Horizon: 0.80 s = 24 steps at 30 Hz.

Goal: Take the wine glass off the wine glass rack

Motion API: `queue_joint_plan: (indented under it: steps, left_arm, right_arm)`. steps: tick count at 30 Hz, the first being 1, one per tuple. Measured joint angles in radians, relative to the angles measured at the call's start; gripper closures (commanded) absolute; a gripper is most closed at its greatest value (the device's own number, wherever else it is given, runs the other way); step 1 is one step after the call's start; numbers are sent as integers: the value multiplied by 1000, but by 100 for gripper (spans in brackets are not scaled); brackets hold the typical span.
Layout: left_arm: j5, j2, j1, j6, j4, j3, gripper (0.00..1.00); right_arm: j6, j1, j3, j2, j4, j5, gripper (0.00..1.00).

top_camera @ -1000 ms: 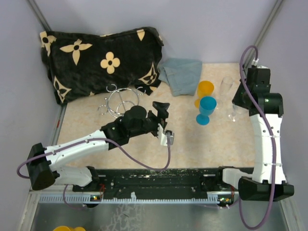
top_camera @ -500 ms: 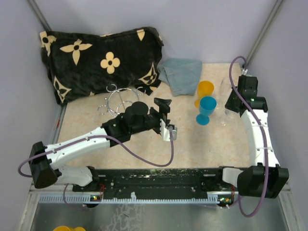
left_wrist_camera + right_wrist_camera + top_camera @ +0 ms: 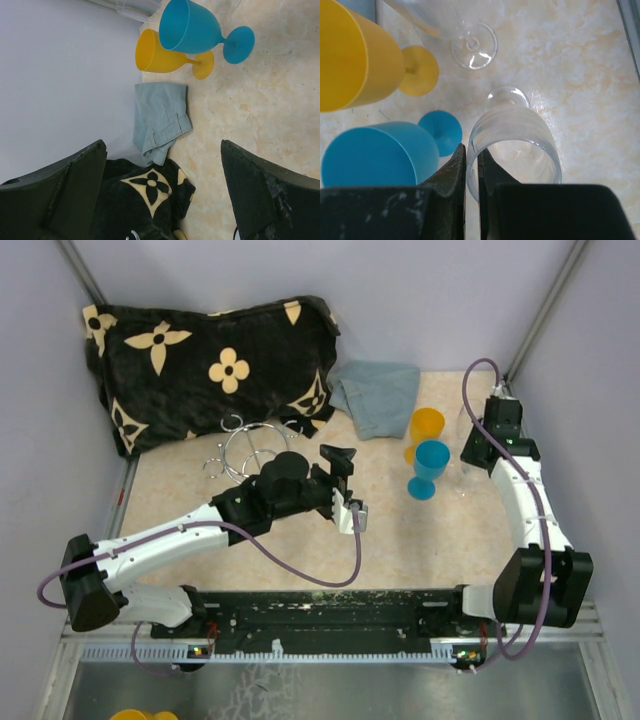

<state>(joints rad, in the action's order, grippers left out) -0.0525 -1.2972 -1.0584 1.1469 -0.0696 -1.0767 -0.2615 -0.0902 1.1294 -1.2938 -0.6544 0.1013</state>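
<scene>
right gripper [image 3: 471,151]: jaws nearly together, pinched on the rim of the wine glass, only a thin slit left between them.
wine glass [image 3: 515,140]: clear, upright, one side of its rim caught between the right jaws, the bowl just to their right; round foot showing through the glass just ahead, over the table [image 3: 580,75]; cannot tell whether touching it.
wine glass rack [image 3: 255,445]: chrome wire loops on a round base, behind the left jaws and close beside that wrist; well apart from the right jaws and from the wine glass.
left gripper [image 3: 348,487]: jaws spread wide, holding nothing.
blue goblet [image 3: 370,157]: upright, just left of the right jaws, its foot near the wine glass.
yellow goblet [image 3: 350,55]: ahead and left of the right jaws, beyond the blue goblet.
second clear glass [image 3: 474,45]: farther ahead of the right jaws, apart from the gripped one.
blue-grey cloth [image 3: 160,120]: crumpled, ahead of the left jaws, framed by the gap between them.
black blanket [image 3: 145,187]: cream flower pattern, low between the left jaws, touching the cloth.
</scene>
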Motion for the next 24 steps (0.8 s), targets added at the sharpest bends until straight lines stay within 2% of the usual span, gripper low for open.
queue_joint_plan:
  steps: [6, 10, 14, 24]
  left_arm:
    - [0, 0, 0, 0, -10, 0, 1]
    - [0, 0, 0, 0, -20, 0, 1]
    - [0, 0, 0, 1, -21, 0, 0]
    - [0, 0, 0, 1, -23, 0, 1]
  right_arm:
    - [12, 0, -4, -25, 47, -16, 100]
    - [21, 0, -4, -27, 48, -26, 79]
    - [32, 0, -4, -27, 43, -48, 64]
    - [40, 0, 38, -16, -18, -89, 40]
